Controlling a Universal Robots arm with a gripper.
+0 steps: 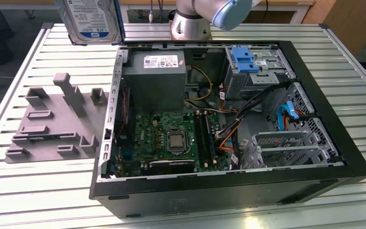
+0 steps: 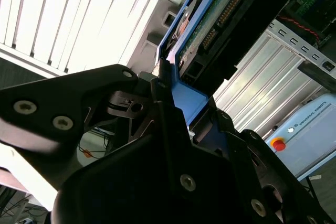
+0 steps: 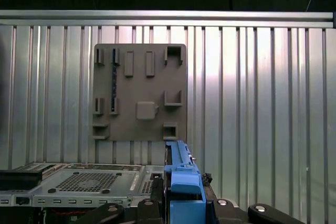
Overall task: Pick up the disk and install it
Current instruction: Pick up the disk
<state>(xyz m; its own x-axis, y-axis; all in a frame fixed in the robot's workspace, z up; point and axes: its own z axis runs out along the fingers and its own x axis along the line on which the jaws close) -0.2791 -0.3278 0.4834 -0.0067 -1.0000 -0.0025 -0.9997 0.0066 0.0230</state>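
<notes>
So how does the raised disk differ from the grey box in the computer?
The disk is thinner, with a blue-and-white label; the grey box is bulkier, with a small sticker. The disk is held aloft in the gripper; the grey box sits inside the case. Both are rectangular.

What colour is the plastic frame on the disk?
The disk frame is blue; the first wrist view shows it best.

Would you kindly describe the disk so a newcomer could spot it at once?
Find the open computer case on the slatted table. Past its corner, at the exterior view's top left, the disk is held upright in the air, clamped in the pincer. Unlike the grey power supply in the case, it is silver with a white-and-blue label.
</notes>
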